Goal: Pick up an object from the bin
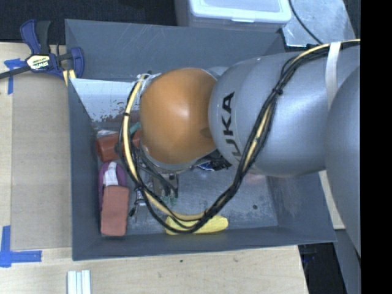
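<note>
My gripper [162, 181] hangs low in the left half of the bin, mostly hidden under the orange wrist cover, with dark mechanism showing below the cover's edge. Just left of it lies a purple thing with a white label [110, 175]. A reddish-brown rectangular block [114, 210] rests below that, against the bin's left wall near the front corner. A dark red-brown piece [106, 144] sits above the purple thing. Whether anything is held cannot be seen.
A yellow banana-shaped thing [212, 224] lies along the bin's front wall, partly crossed by the arm's cables. A small blue thing [212, 163] peeks out beneath the arm. The arm covers the bin's right half.
</note>
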Controlling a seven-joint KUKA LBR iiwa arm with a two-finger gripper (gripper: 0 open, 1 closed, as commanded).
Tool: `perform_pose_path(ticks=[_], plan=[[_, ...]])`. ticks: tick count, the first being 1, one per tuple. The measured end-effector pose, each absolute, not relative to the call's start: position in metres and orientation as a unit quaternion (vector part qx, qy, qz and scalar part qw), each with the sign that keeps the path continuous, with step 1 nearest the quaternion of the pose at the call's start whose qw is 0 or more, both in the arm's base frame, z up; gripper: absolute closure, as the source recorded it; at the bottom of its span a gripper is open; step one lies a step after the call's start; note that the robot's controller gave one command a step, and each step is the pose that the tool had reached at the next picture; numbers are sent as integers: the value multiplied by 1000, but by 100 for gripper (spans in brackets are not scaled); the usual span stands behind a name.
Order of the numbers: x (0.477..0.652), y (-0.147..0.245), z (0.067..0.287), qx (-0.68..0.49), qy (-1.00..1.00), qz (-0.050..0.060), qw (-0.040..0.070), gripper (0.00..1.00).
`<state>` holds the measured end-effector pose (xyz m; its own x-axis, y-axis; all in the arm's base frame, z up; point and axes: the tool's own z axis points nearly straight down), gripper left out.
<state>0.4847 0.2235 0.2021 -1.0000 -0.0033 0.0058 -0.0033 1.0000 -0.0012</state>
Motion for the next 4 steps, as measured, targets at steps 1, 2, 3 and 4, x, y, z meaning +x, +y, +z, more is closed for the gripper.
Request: perform_pose_path(ticks=[1,2,3,4], plan=[[487,222,207,0,-1000,-1,-1,0],[535,234,112,173,-985,0,-2,0],[568,242,144,360,-933,0,-6,0],[505,233,104,478,-878,-1,2,0]])
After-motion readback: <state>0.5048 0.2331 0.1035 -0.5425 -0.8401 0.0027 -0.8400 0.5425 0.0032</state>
